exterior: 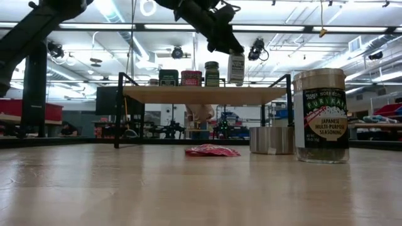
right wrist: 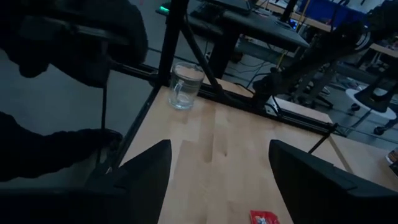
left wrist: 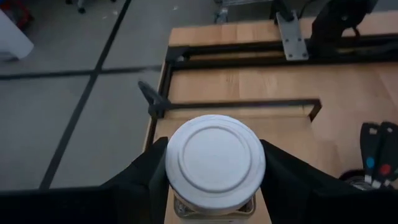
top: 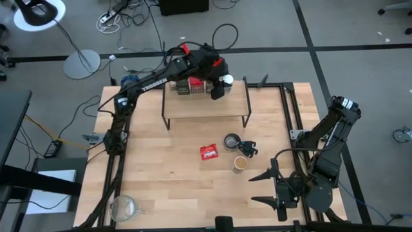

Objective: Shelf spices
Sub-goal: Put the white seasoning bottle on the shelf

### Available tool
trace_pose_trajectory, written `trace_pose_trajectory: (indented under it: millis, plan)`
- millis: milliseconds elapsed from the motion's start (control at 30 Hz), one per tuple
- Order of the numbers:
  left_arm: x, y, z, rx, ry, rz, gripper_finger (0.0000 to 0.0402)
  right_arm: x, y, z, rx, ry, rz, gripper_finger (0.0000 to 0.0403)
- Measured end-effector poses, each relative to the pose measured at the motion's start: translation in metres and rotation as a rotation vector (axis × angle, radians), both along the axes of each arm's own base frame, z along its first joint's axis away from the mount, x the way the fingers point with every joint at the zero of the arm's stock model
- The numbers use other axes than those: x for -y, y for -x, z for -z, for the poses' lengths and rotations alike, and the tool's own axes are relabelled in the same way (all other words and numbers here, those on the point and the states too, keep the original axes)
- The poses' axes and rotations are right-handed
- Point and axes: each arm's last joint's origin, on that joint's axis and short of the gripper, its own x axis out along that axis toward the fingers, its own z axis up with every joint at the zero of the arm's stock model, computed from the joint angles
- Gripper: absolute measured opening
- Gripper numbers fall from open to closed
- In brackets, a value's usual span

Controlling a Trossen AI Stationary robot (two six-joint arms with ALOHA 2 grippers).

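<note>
White-capped jar (left wrist: pixel 215 163) is sitting pinched in the left gripper's (top: pixel 219 86) jaws above the shelf (exterior: pixel 204 95); only the low view is showing its label. Right gripper's (right wrist: pixel 214 180) jaws are hanging spread, lower right.

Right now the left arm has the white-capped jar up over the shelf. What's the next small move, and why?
Probably lower it straight down. The left gripper is shut on the white-capped jar, which hangs just above the shelf, beside the four spices already standing in a row. Open the fingers only once it rests on the plank.
</note>
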Motion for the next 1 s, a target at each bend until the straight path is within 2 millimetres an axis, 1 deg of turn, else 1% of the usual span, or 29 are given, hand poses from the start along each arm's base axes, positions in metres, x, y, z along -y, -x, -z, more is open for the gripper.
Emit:
trace_pose_trajectory:
  millis: [133,533,767,1000]
  plan:
    - [-0.0028,0.0042,0.0053,-0.048,0.023,-0.01,0.0192,-0.0001,0.0001,-0.0001,0.0,0.001,-0.001,0.0266]
    - [-0.0022,0.0043,0.0077,-0.058,0.029,-0.009,0.0192,-0.0001,0.0,-0.0005,0.002,-0.003,-0.001,0.0265]
    - [-0.0003,0.0046,0.0088,-0.072,0.04,-0.009,0.0223,-0.0002,0.0,-0.0005,0.002,-0.004,-0.001,0.0258]
    - [0.0045,0.0026,0.0089,-0.072,0.048,-0.003,0.0229,-0.0002,0.0,-0.0005,0.001,-0.011,0.002,0.0256]
